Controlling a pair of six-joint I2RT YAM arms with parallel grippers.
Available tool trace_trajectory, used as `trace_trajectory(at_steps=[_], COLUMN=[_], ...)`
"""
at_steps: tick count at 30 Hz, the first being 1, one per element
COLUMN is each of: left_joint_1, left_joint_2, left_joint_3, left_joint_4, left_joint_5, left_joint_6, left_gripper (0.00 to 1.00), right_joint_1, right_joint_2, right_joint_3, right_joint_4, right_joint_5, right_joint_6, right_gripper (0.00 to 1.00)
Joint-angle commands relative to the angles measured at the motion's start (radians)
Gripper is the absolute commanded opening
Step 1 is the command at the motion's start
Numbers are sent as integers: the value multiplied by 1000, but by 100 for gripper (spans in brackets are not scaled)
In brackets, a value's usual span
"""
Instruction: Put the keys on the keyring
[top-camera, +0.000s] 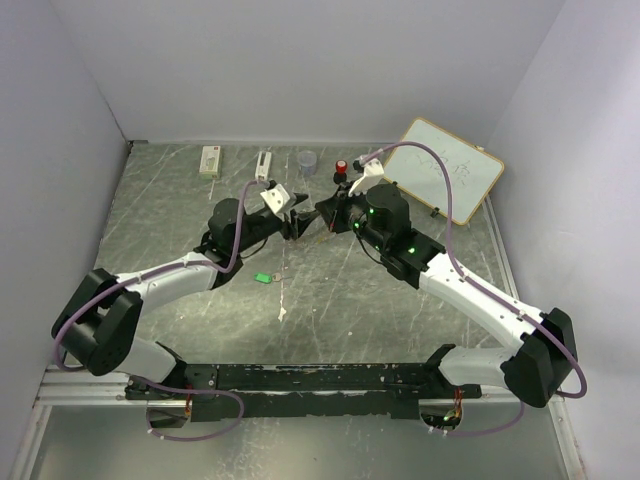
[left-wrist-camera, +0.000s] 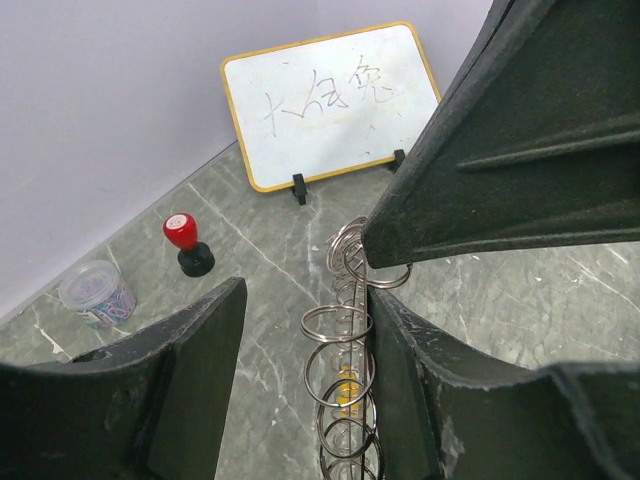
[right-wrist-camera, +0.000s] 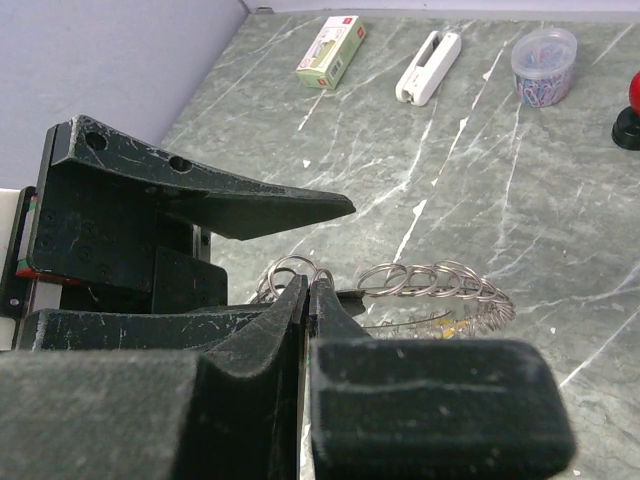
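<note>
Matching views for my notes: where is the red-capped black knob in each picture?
Top external: knob by the far wall, left of the whiteboard.
Left wrist: knob at left, near the whiteboard.
Right wrist: knob cut by the right edge.
Shared landmark: the clip cup beside it.

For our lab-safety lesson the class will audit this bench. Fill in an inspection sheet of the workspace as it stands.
surface: grey marbled table, white scratches.
job's things: keyring pinched by the right claw; green key loose on the table; yellow key likely the yellow glimpse through the ring.
clutter: small box, white stapler, cup of paper clips, red-capped knob, whiteboard.
claws: right claw shut on the keyring; left claw open, straddling it.
cables: purple cables looped along both arms.
surroundings: plain pale walls; nothing else seen.
</note>
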Motion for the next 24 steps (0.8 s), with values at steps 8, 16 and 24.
trace_trajectory(at_steps=[8, 16, 24], left_joint_1=[10, 14, 14], left_joint_2=[16, -38, -115], left_joint_3=[66, 47, 6], left_joint_4=[-23, -104, -198], left_joint_5=[-61, -114, -163], left_joint_6=[18, -5, -12], left_gripper=[61, 60, 60], right_joint_1=[1, 51, 53], right_joint_2=[-9, -9, 63], right_joint_3=[22, -191, -262], right_joint_4=[1, 299, 513], right_joint_5=[-13, 261, 375], right_joint_6=[-9, -15, -37], right_gripper=[0, 0, 0])
